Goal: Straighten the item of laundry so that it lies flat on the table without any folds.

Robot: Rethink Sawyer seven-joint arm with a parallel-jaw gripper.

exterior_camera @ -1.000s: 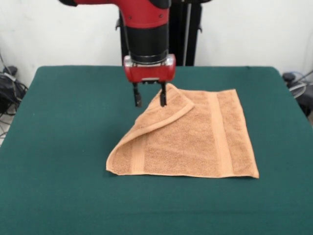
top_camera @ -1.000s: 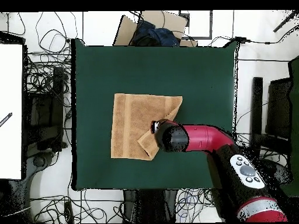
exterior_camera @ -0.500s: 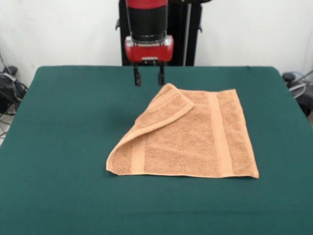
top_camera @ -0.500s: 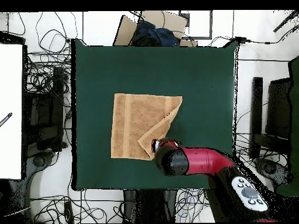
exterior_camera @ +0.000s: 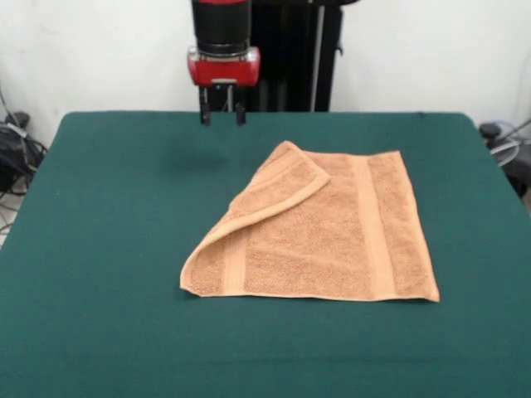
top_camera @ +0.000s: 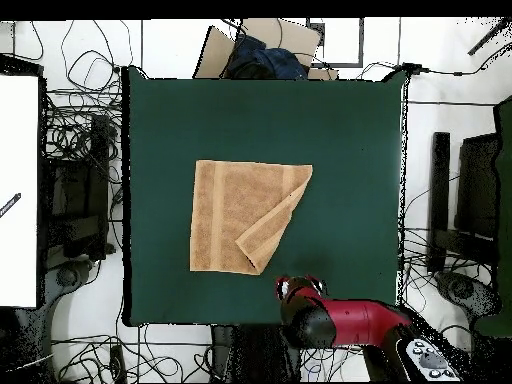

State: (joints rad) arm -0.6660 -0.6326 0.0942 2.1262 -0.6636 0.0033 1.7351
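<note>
1. We find the towel lying near the middle of the green counter, resting on the cloth top and held by nothing.
2. It is not flat. In the front view its far-left corner is turned over onto the body of the towel, so a triangular flap lies across the upper left part, with a raised fold edge running diagonally from the near-left corner up to the far edge.
3. In the overhead view we see the same flap as a diagonal strip along one side of the towel (left and right are swapped between the two views).
4. One woven band shows plainly on the right part of the towel in the front view, running from the far edge to the near edge. A second band shows near the left edge, partly under the fold.
5. The tool hangs above the far edge of the counter, well apart from the towel and left of its folded corner. Its two dark fingers point down with a clear gap between them and nothing in it, so we record it as released.
6. From overhead, the tool sits at the counter edge nearest the robot's base, with the red arm extending off the counter behind it.
7. Tangled cables lie on the floor around the counter.
</note>
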